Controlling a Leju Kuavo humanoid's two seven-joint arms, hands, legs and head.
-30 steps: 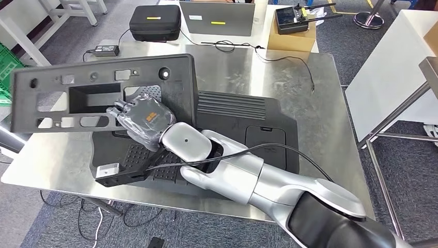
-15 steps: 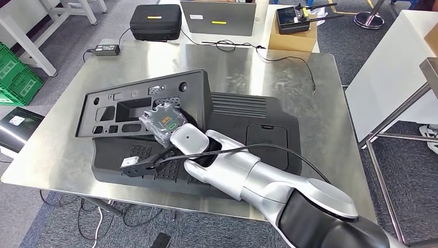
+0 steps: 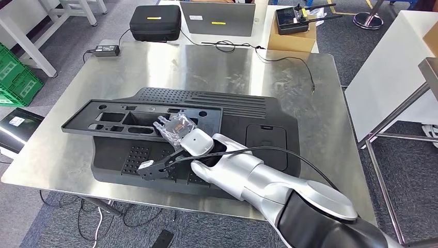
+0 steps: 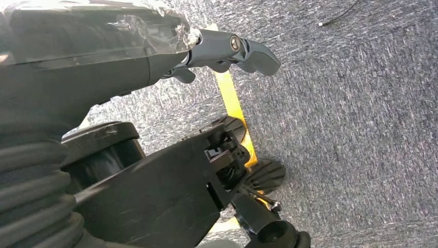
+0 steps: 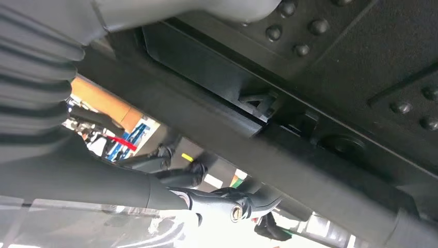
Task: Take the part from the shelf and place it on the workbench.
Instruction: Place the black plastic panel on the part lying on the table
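Since the earlier frames the part (image 3: 139, 118), a long black panel with cut-outs, has swung down from steeply tilted in the air to nearly flat. It now lies low across the upper half of the large black ribbed mat (image 3: 248, 121) on the worktop (image 3: 289, 77), its left end reaching past the mat's edge.

The right robot hand (image 3: 175, 129) grasps the part at its near long edge, fingers over its upper face; in the right wrist view the robot hand (image 5: 46, 67) is pressed close against the dark panel (image 5: 289, 103). The left robot hand (image 4: 170, 165) hangs over grey carpet with fingers apart and nothing in it.

I cannot tell whether the part's far edge rests fully on the mat. If it is let go while partly raised, it could drop or slide. The fingers could also catch in a cut-out as they withdraw and drag the part off the mat.
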